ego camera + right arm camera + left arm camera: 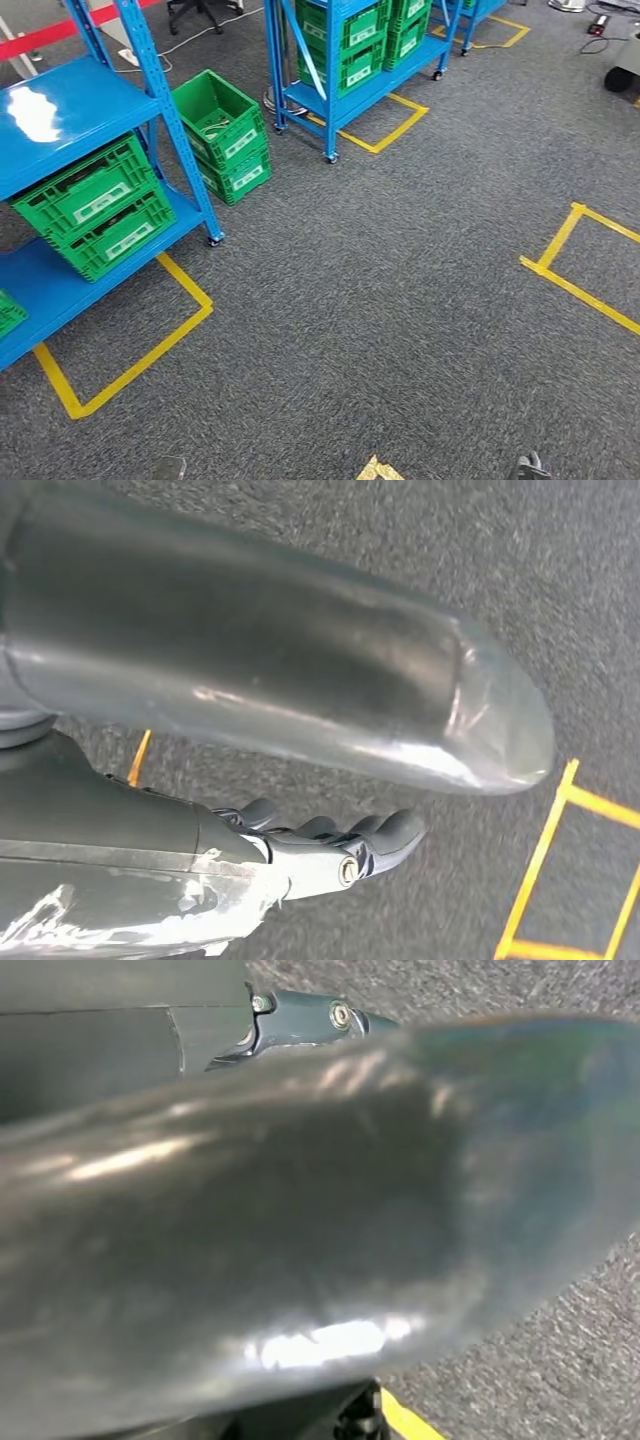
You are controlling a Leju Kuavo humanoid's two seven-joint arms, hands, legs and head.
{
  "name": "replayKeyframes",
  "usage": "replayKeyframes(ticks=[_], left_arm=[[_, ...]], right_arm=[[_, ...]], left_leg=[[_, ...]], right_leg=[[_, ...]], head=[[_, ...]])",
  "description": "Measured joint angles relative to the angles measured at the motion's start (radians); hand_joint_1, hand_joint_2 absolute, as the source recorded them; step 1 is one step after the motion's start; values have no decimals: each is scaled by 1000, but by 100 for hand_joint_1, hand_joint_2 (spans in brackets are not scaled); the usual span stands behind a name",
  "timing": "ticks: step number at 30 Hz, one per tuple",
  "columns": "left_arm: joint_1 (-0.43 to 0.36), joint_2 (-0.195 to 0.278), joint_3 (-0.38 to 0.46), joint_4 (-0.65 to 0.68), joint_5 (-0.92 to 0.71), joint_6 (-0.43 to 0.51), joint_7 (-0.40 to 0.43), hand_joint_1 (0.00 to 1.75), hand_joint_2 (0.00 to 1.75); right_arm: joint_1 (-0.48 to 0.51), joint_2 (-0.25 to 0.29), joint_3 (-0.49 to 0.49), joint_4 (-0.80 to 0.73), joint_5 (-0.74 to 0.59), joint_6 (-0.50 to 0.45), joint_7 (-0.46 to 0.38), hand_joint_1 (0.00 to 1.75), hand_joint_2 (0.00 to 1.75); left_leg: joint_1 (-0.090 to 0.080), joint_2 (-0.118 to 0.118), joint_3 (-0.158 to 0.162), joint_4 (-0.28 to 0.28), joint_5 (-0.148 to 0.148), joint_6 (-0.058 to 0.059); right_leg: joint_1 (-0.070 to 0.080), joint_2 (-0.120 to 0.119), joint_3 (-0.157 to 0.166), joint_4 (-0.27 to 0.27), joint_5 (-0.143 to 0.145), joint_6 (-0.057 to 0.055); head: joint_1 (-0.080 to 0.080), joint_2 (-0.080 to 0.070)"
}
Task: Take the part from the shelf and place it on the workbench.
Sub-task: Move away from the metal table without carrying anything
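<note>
Both arms are held low in front, prob. because the robot is walking, not reaching. Right hand point(332, 845) is holding nothing, fingers lying straight & close together over the carpet. Left hand point(302, 1010): mostly hidden, can't tell its state. The part: can't make it out; prob. in 1 of the green crates point(94, 205) sitting on the blue shelf point(56, 120) w/ yellow floor tape point(124, 370) marking its bay. Carpet point(377, 300) ahead is giving wide room; shelf posts are the edges to mind.
</note>
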Motion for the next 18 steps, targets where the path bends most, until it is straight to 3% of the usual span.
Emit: replayKeyframes(ticks=[2, 4, 6, 8, 10, 12, 13, 14, 15, 16, 18], left_arm=[[-9, -8, -1, 0, -13, 8, -3, 0, 0], [-17, -12, -2, 0, -15, 10, -8, 0, 0], [-19, -13, -2, 0, -15, 11, -10, 0, 0], [-21, -15, -1, 0, -13, 12, -12, 0, 0], [-28, -17, -1, 0, -7, 12, -15, 0, 0], [-34, -18, -1, 0, 0, 9, -18, 0, 0], [-34, -18, -1, 0, 2, 8, -19, 0, 0], [-33, -18, -1, 0, 3, 7, -19, 0, 0], [-33, -17, -1, 0, 3, 6, -20, 0, 0], [-33, -17, -1, 0, 4, 5, -21, 0, 0], [-39, -18, 0, 0, 9, 4, -26, 0, 0]], right_arm=[[-10, -18, -40, 15, 0, 18, 0, 0, 0], [-22, -34, -77, 34, 4, 26, 0, 0, 0], [-31, -45, -103, 47, 8, 30, 0, 0, 0], [-38, -52, -119, 58, 17, 31, 0, 0, 0], [-42, -59, -133, 70, 33, 32, 0, 0, 0], [-44, -68, -145, 83, 43, 32, 0, 0, 0], [-46, -73, -150, 88, 46, 32, 0, 0, 0], [-50, -77, -154, 93, 47, 33, 0, 0, 0], [-54, -79, -158, 97, 48, 33, 0, 0, 0], [-58, -81, -160, 101, 49, 33, 0, 0, 0], [-63, -86, -163, 108, 55, 35, 0, 0, 0]], left_leg=[[0, -26, -2, 4, 0, -7], [1, -46, -9, 5, 4, -20], [5, -53, -15, 4, 8, -31], [3, -8, -35, 42, -20, -39], [1, 49, -91, 158, -86, -46], [2, 65, -148, 279, -132, -50], [3, 67, -154, 296, -129, -51], [3, 71, -138, 271, -107, -50], [2, 81, -104, 211, -74, -47], [-1, 105, -62, 137, -42, -44], [-8, 145, -4, 27, -12, -33]], right_leg=[[-6, 47, 56, -130, 54, -1], [-7, 69, 76, -170, 60, -7], [-4, 47, 78, -171, 67, -20], [-4, 24, 78, -175, 71, -33], [-2, -5, 76, -177, 71, -42], [0, -38, 75, -177, 70, -45], [1, -54, 75, -177, 69, -46], [1, -68, 76, -177, 69, -46], [1, -81, 78, -177, 68, -45], [3, -92, 80, -177, 66, -43], [8, -114, 84, -176, 61, -34]], head=[[0, 0], [-1, 0], [-1, 0], [-6, 0], [-12, 0], [-13, 0], [-13, 0], [-13, 0], [-13, 0], [-13, 0], [-12, 0]])
